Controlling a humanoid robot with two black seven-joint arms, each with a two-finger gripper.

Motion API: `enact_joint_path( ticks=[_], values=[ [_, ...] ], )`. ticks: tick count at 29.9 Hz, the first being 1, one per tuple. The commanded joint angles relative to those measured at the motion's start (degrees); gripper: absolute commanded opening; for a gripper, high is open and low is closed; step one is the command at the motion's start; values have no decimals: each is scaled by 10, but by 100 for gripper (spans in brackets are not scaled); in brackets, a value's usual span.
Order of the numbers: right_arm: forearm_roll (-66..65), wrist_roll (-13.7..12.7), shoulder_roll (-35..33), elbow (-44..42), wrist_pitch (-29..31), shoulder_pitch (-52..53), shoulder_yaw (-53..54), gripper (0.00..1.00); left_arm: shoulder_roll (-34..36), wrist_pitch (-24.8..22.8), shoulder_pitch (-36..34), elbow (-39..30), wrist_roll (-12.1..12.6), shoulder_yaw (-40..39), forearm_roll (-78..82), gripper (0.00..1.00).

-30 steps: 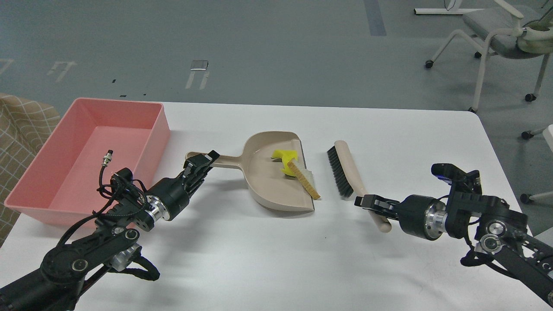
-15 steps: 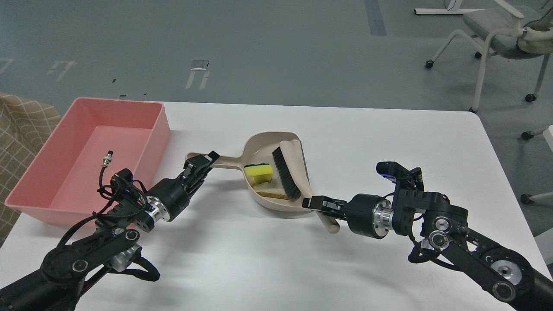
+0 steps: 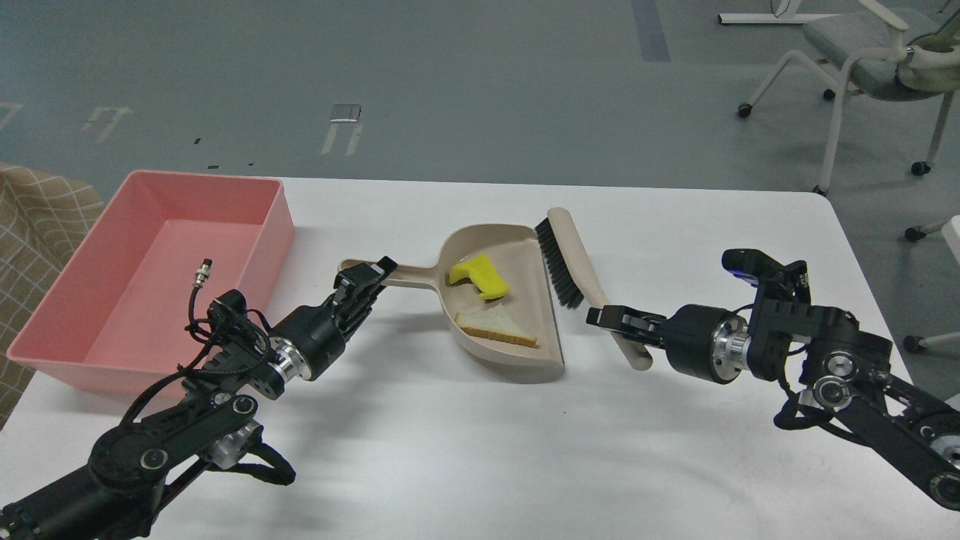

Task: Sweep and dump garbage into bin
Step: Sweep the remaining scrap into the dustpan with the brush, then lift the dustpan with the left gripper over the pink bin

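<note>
The beige dustpan (image 3: 517, 247) sits mid-table with the yellow sponge piece (image 3: 480, 276) and the triangular bread slice (image 3: 493, 325) inside it. My left gripper (image 3: 365, 280) is shut on the dustpan's handle (image 3: 409, 276). My right gripper (image 3: 616, 320) is shut on the handle of a beige brush (image 3: 574, 244), whose black bristles (image 3: 559, 262) stand just outside the pan's open right edge. The pink bin (image 3: 266, 236) stands at the left of the table and is empty.
The white table (image 3: 712, 240) ends near my right arm. A checked cloth (image 3: 37, 225) lies left of the bin. White chairs (image 3: 870, 67) stand on the floor at the far right.
The brush swept the scraps deep into the pan, then pulled back out to the right. The dustpan and my left gripper shifted slightly right and up.
</note>
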Motion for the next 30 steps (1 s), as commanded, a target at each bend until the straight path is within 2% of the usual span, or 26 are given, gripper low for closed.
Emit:
enact_joint_path(
  ticks=[1, 6, 12, 19, 23, 30],
  values=[
    [0, 0, -12, 0, 0, 0, 21, 0, -10, 0, -1, 0, -11, -4, -2, 0],
    [-1, 0, -32, -11, 0, 0, 43, 1, -14, 1, -1, -1, -36, -5, -6, 0],
    [-1, 7, -97, -56, 0, -8, 43, 1, -10, 1, -9, -29, -40, -21, -8, 0],
    [0, 34, -172, -51, 0, -32, 45, 0, -6, -6, 7, -85, -40, -117, -27, 0],
    [0, 45, -184, -49, 0, -50, 46, 0, -1, -7, 27, -96, -41, -144, -35, 0],
    [-1, 56, -200, -53, 0, -79, 70, 0, 9, -25, 97, -115, -40, -261, -37, 0]
  ],
)
